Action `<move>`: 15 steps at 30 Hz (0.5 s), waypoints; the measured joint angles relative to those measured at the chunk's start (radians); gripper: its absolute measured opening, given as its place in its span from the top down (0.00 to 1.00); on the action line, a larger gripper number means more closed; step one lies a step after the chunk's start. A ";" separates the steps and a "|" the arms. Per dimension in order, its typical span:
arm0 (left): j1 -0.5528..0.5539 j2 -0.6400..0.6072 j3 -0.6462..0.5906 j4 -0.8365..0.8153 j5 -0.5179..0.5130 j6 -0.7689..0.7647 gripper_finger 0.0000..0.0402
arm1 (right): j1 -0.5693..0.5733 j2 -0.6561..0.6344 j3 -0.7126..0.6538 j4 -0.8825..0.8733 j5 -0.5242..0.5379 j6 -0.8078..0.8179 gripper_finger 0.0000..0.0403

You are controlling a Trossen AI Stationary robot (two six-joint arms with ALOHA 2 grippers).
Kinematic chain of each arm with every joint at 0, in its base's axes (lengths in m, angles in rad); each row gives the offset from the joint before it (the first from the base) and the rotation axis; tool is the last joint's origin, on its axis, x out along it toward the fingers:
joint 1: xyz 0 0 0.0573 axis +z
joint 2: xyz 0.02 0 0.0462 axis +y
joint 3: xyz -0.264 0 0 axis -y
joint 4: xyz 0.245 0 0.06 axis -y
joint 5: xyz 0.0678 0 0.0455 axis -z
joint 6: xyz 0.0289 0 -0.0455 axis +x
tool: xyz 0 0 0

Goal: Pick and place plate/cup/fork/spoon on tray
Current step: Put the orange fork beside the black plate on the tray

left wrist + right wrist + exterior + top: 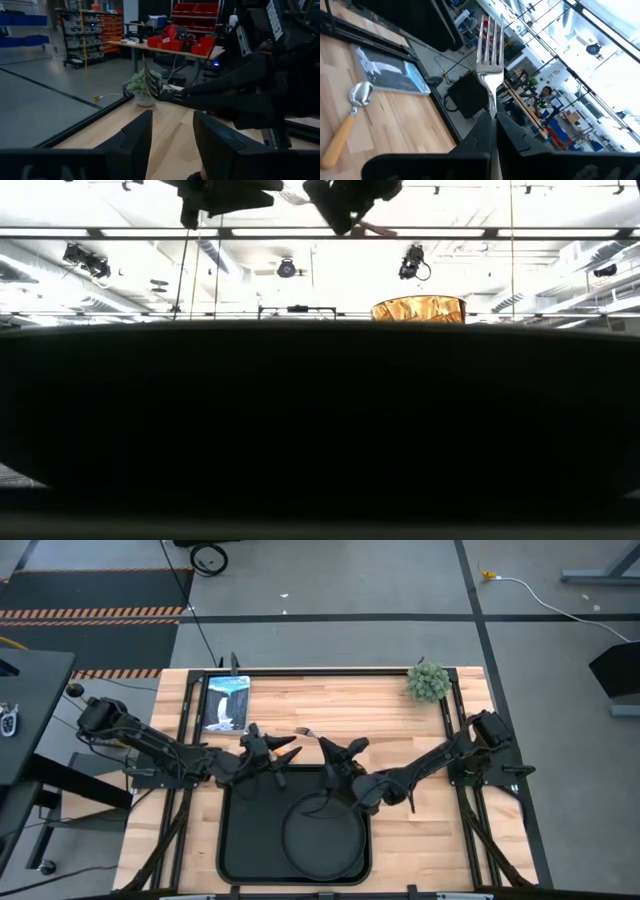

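One tray (240, 840), black and rectangular, taken as landmark throughout. One round black plate (322, 838) lying inside the tray, toward its right half. One amber cup (419, 309), seen in the low view only as a rim above the tray's dark wall; exact spot cannot be told. One fork (489, 55), clamped by its handle between the closed fingers of the right gripper (330, 748), tines pointing away from the wrist, held in the air above the tray's far edge. One spoon (346, 121) flat on the wood table (380, 705) beyond the tray, near a picture book (225, 702). Left gripper (262, 745) above the tray's far left corner, fingers (134, 145) partly open, holding nothing. One small potted plant (428, 681) well beyond the tray's far right corner.
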 joint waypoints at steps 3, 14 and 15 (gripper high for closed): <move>0.007 0.001 0.001 0.015 0.034 0.001 0.62 | 0.019 -0.003 0.000 0.071 0.002 -0.063 0.97; 0.018 0.001 0.001 0.146 0.089 0.033 0.62 | 0.057 -0.003 0.000 0.213 -0.006 -0.175 0.97; 0.021 0.001 0.001 0.155 0.090 0.034 0.62 | 0.057 -0.003 0.000 0.214 -0.008 -0.175 0.97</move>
